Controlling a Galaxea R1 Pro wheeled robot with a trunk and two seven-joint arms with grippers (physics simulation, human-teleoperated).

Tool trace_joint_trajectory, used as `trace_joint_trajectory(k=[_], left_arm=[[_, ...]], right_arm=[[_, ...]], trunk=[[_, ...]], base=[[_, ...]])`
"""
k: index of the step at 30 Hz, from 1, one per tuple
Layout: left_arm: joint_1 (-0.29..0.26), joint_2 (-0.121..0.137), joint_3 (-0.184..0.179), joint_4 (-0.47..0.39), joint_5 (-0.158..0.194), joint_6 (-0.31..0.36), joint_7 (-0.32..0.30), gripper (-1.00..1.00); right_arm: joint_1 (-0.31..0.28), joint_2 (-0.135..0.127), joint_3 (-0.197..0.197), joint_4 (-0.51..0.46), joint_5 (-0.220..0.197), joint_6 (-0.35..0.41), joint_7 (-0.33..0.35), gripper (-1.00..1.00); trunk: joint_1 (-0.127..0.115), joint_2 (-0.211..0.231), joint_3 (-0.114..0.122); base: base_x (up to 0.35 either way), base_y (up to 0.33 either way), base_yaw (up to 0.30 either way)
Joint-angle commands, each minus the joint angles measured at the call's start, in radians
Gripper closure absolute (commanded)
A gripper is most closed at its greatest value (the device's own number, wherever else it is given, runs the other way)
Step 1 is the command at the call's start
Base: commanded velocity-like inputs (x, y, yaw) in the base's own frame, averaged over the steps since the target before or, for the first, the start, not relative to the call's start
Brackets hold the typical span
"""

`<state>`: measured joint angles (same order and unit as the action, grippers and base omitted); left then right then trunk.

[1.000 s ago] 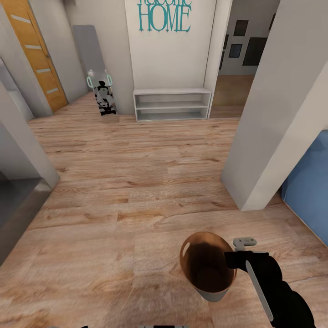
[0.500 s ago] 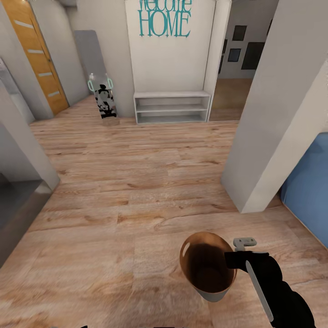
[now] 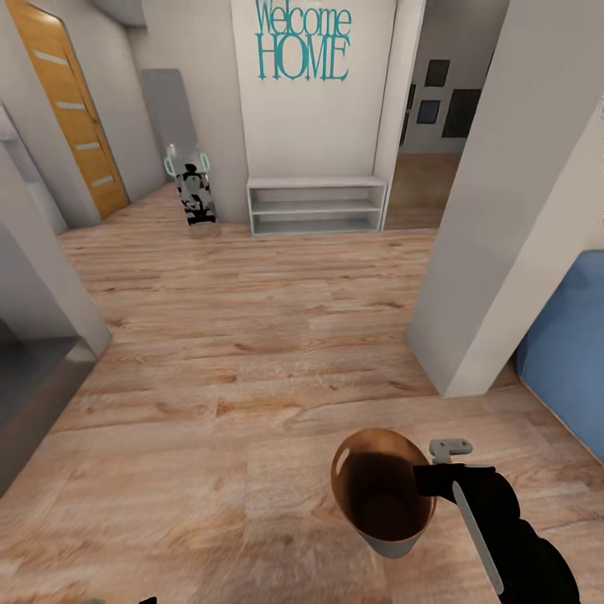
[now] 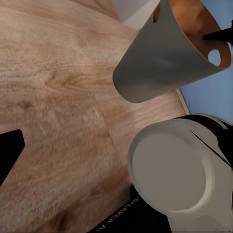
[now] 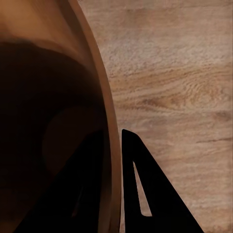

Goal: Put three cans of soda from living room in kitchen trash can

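The tash can (image 3: 377, 491), pale grey outside and glossy orange-brown inside, hangs low over the wood floor at the bottom of the head view. My right gripper (image 3: 428, 480) is shut on its rim. In the right wrist view one finger sits inside the tash can (image 5: 48, 97) and the other outside, so the right gripper (image 5: 114, 194) pinches the wall. The left wrist view has the tash can (image 4: 165, 58) from the side. One black finger (image 4: 7, 155) of my left gripper sits far out at the picture's edge. The cans of soda are out of view.
A white pillar (image 3: 495, 210) stands to the right with a blue sofa (image 3: 570, 352) behind it. A low white shelf (image 3: 317, 205) sits under the "Welcome HOME" wall. An orange door (image 3: 75, 109) and a grey wall corner (image 3: 42, 277) are at the left. Wood floor (image 3: 252, 335) stretches ahead.
The whole head view has shifted down a little, so the camera has moved and the wall lettering now shows in full. The tash can and right gripper keep their place.
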<state>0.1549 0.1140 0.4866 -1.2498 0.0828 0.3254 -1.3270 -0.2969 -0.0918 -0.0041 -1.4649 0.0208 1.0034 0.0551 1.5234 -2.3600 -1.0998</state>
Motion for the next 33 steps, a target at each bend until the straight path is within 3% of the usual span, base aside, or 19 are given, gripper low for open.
trace_joint_trajectory(k=[1,8,11,18,28,33], left_arm=[[0.000,0.005,0.001,0.000,0.000,0.000,0.001,-1.00],[0.000,0.021,0.019,-0.013,0.000,0.001,0.001,-1.00],[0.000,0.046,0.032,-0.106,0.011,0.007,0.003,-1.00],[0.000,0.056,0.047,-0.207,0.041,0.008,0.004,-1.00],[0.000,0.058,0.052,-0.223,0.049,0.006,0.006,-1.00],[0.000,0.058,0.083,-0.219,0.049,0.005,0.005,-1.00]], right_arm=[[0.000,0.000,0.000,0.000,-0.012,0.000,0.005,1.00],[0.002,-0.002,-0.002,0.000,-0.012,0.000,0.005,1.00],[0.002,-0.003,-0.002,0.000,-0.012,0.000,0.005,1.00],[0.002,-0.005,-0.002,0.000,-0.011,0.000,0.005,1.00],[0.002,-0.005,-0.002,0.000,-0.010,0.000,0.005,1.00],[0.002,-0.005,-0.002,0.000,-0.010,0.000,0.005,1.00]], trunk=[[0.000,0.000,0.002],[0.000,0.000,0.013],[0.000,0.000,0.018],[0.000,0.000,0.030],[0.000,0.000,0.046],[0.000,0.000,0.055]], base=[[0.000,0.000,0.000],[0.000,0.000,0.000],[0.000,0.000,0.000],[0.000,0.000,0.000],[0.000,0.000,0.000],[0.000,0.000,0.000]])
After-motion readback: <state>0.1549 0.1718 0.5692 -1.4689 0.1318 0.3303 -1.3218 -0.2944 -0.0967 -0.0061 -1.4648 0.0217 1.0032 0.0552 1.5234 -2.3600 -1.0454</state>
